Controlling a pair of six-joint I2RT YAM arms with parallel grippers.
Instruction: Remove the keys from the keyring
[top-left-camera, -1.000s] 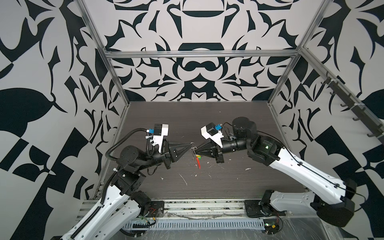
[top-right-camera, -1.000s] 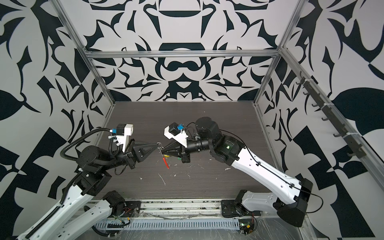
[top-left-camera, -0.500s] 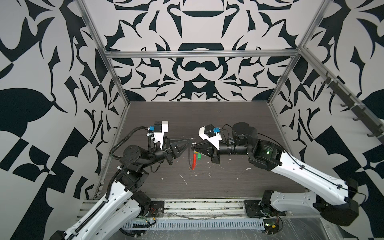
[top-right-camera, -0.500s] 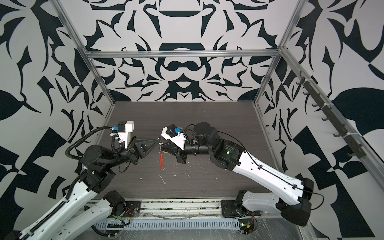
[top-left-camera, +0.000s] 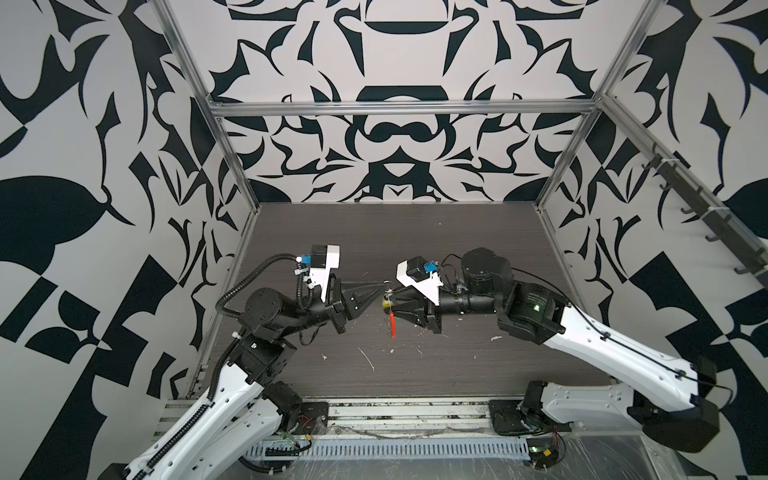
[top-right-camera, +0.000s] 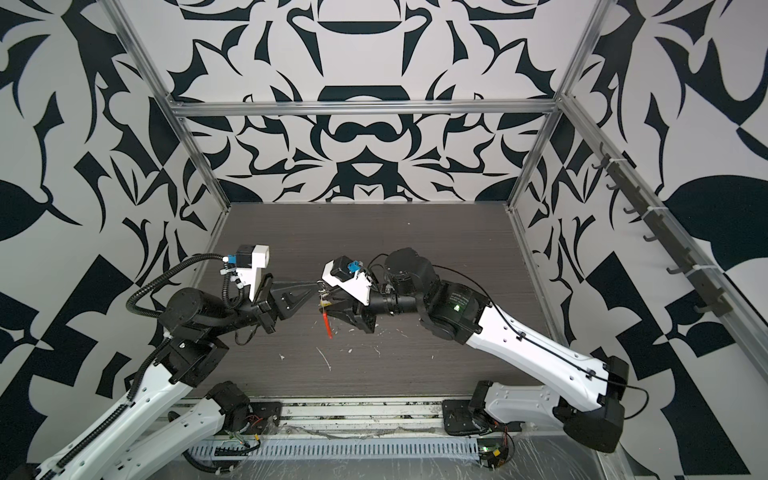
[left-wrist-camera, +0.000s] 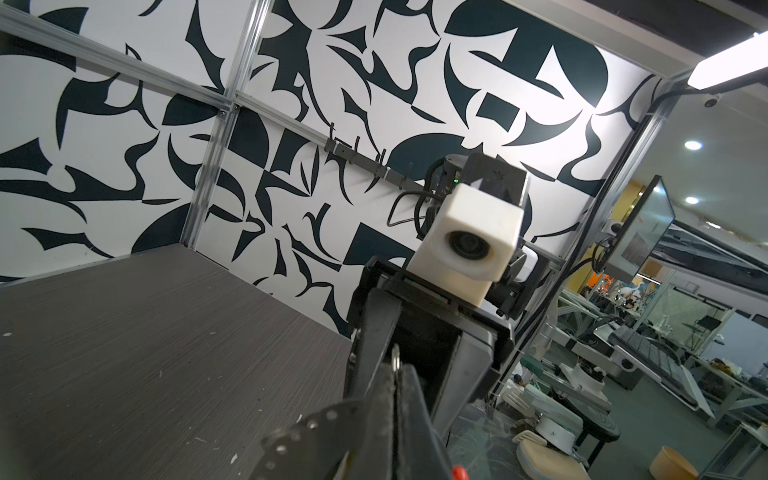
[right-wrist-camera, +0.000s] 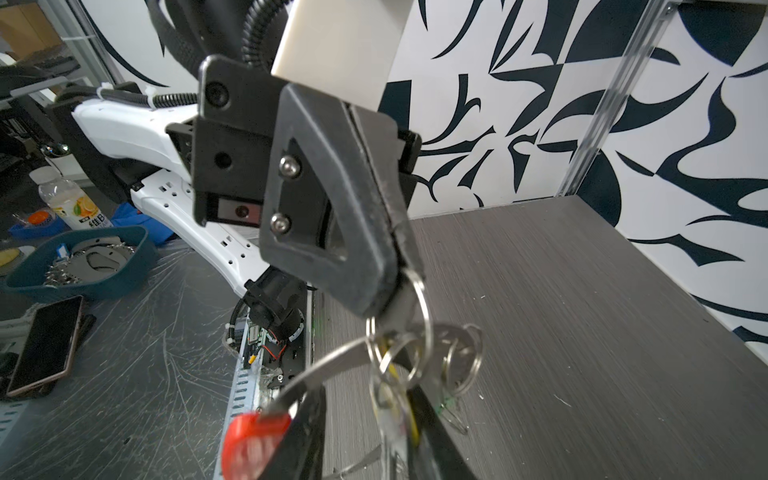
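Separation of the keys from the keyring is judged to be in hand. The bunch is held in the air above the tabletop, between the two arms. The left end effector is closed tight on a silver split ring at the top of the bunch. Everything else hangs from that ring: the grey loop with its red sleeve, further small rings, and the yellow key. The green key cannot be made out with certainty. The right end effector is seen with its jaws partly apart and the hanging pieces lying between them; no firm grip on anything is shown. For the next move, a single key would need to be pinched by the right end effector and its ring worked round and off the loop, with the left grip held firm. Care is called for, since the rings overlap closely.
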